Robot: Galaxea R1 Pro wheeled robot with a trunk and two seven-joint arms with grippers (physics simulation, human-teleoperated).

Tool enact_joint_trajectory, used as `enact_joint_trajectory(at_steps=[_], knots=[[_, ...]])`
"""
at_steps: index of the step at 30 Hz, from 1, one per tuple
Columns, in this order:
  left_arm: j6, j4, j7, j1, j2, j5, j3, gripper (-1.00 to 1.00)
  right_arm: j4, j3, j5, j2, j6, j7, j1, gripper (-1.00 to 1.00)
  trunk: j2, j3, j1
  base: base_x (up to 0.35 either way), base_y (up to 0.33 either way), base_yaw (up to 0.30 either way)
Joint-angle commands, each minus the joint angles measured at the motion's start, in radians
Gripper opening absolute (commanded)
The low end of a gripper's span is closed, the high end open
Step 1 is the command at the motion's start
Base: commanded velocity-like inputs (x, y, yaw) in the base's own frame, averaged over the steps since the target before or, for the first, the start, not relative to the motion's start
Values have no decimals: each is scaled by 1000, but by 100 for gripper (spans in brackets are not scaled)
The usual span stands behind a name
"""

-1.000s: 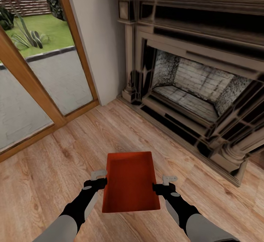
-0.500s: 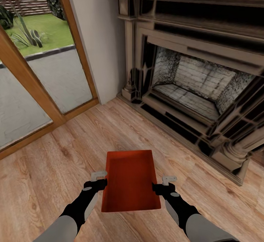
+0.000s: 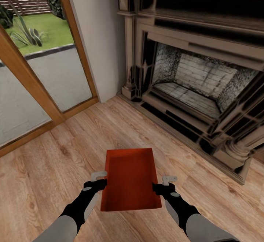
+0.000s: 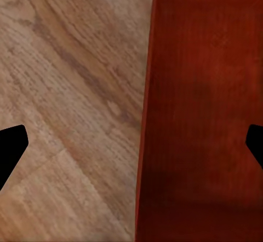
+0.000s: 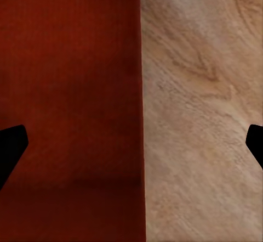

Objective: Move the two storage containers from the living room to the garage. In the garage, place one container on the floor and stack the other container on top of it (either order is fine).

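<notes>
Two-arm reach in the living room: one storage container [image 3: 131,179] stands on the wood plank floor [image 3: 55,168] in front of the trunk, long axis pointing away from the robot, open side up.

Left gripper [image 3: 98,182] is open above the container's left long wall, right gripper [image 3: 163,185] open above the right long wall, roughly opposite each other near the middle of its length. My read is that the symmetric side grip being lined up is meant to keep the bin level and centred for driving; a single arm on one wall would let it tip.

Both grippers are open over the container wall, not yet gripping it. In each wrist view the wall edge runs between the two dark fingertips, one inside the bin and one outside over the floor.

Container looks empty. The second container is not located from here.

View differences:
- Head view gives the context: fireplace [image 3: 198,84] ahead on the right, wood-framed glass doors [image 3: 40,70] on the left with lawn outside. So it's not yet in the garage, and the transport step is still to come.
- Left wrist view shows the orange-red wall and inner face [image 4: 203,110] against floor grain, confirming the finger straddle, which the head view is too coarse to show.
- Right wrist view mirrors that: container [image 5: 71,99] on one side, floor on the other.
</notes>
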Motion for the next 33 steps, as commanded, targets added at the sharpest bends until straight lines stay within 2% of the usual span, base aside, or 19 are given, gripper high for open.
enact_joint_trajectory(at_steps=[1, 13, 17, 24, 33], knots=[[6, -2, 4, 0, 0, 7, -1, 100, 1, 8, -5, 0, -3, -7, -1, 100, -8, -4, 4, 0, 0, 0], [8, -2, 4, 0, 0, 8, -1, 100, 1, 10, -6, 0, -3, -1, -1, 100, -92, -41, 50, 0, 0, 0], [8, -1, 4, 0, 0, 7, -1, 100, 1, 9, -13, 0, -4, 25, 0, 100, -120, -54, 65, 0, 0, 0], [1, 64, 2, 0, 0, 3, -1, 100, 1, 7, -20, 6, -4, 35, 0, 100, -169, -76, 92, 0, 0, 0], [1, 72, 2, 0, 0, 8, -1, 100, 1, 0, -20, 5, -5, 24, 0, 100, -232, -104, 126, 0, 0, 0]])
